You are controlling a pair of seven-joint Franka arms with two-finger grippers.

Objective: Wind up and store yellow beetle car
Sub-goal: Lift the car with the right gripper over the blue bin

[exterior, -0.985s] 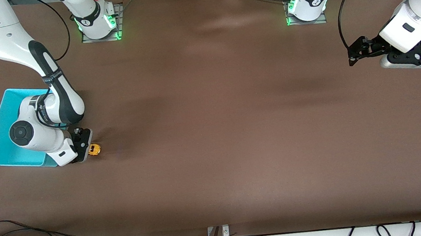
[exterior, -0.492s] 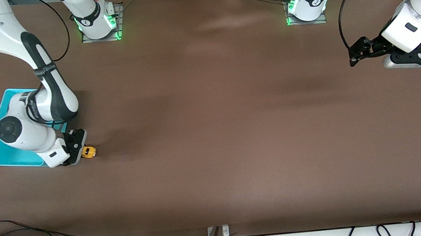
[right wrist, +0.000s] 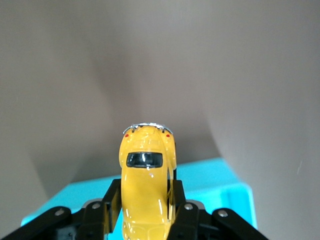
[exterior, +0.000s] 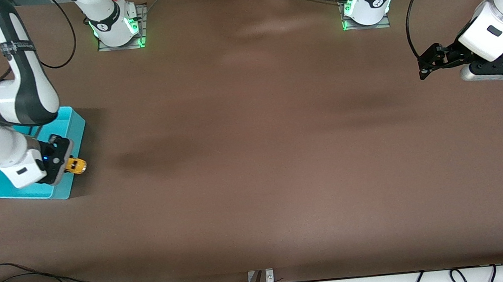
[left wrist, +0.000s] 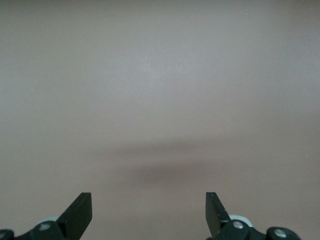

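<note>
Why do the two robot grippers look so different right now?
The right gripper is shut on the yellow beetle car; the left gripper is open and holds nothing. The right gripper is over the edge of the turquoise tray; the left gripper waits over bare brown table at the left arm's end. Both have two black fingers.

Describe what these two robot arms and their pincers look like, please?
Both arms are glossy white with rounded shells and black joint bands; their bases glow green, and black cables trail from them. The right gripper is a black block with a small blue light and two short black fingers. The left gripper has black angular fingers below a white-and-grey wrist.
</note>
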